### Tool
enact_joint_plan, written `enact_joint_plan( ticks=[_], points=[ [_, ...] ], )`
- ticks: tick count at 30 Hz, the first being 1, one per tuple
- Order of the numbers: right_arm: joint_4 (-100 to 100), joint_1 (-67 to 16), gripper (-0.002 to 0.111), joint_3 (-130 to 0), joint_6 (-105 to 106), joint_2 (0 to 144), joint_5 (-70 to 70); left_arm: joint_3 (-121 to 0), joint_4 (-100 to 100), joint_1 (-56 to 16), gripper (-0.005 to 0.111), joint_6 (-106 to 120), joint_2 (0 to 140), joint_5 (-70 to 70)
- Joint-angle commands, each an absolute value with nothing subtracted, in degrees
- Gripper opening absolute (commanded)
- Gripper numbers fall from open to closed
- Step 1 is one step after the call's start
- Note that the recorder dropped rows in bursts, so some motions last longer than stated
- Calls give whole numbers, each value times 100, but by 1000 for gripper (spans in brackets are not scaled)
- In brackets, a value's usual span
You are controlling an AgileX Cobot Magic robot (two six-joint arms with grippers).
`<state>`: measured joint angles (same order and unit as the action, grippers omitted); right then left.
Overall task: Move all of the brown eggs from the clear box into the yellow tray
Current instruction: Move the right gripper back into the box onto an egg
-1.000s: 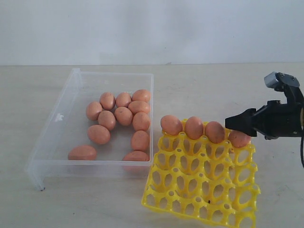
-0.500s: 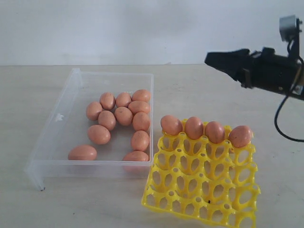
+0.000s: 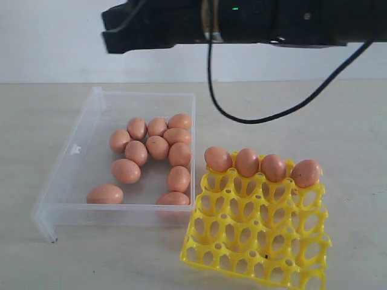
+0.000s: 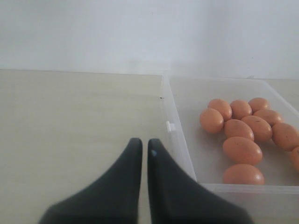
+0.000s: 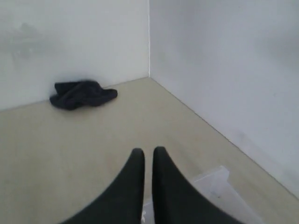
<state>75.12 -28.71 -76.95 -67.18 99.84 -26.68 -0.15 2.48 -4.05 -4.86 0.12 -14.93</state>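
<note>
Since a second before, the black right arm had swung away from the far right corner of the tray, risen and reached across the top of the exterior view. Its right claw hung high over the far left corner of the box, with a black cable looping beneath the arm. The claw had been spread beside the fourth egg; now its two dark fingers were pressed together on nothing, as the right wrist view showed.

The shallow, rectangular clear plastic box sat on the pale beige worktop. Twelve smooth oval orange-brown eggs lay in it, most bunched toward its right side, and one lay apart near the front left. The bright yellow plastic egg tray, an open lattice of round cups, lay just beside the box's right front corner. Four more eggs sat side by side in the tray's far row, and every other cup stood open.

In the left wrist view the left claw hovered over bare worktop just outside a wall of the box. Its fingers were closed to a thin slit and pinched nothing.

The right wrist view looked toward a corner of white walls, where a dark crumpled cloth lay on the pale surface.
</note>
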Motion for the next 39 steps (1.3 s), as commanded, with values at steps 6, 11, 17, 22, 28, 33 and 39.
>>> enact_joint_plan(
  ticks=[6, 11, 17, 22, 28, 33, 39],
  points=[
    [9995, -4184, 0, -8178, -8558, 10317, -886, 0, 234, -385, 4, -473, 0, -1459],
    [9995, -4162, 0, -8191, -9298, 10542, -361, 0, 234, -385, 4, -473, 0, -1459],
    [9006, -4351, 0, -8262, -6158, 10698, 2767, 0, 234, -385, 4, -473, 0, -1460],
    [5110, -4097, 0, -8979, -1867, 10789, 4823, 0, 234, -385, 4, -473, 0, -1460],
    [-955, -3179, 0, -9814, 2228, 11009, 5455, 0, 234, -385, 4, -473, 0, -1460],
    [-2093, -2923, 0, -10578, 2887, 11703, 6880, 0, 234, -385, 4, -473, 0, -1460],
    [-2114, -3116, 6, -11041, 3556, 12276, 6810, 0, 234, -385, 4, -473, 0, -1460]
  ],
)
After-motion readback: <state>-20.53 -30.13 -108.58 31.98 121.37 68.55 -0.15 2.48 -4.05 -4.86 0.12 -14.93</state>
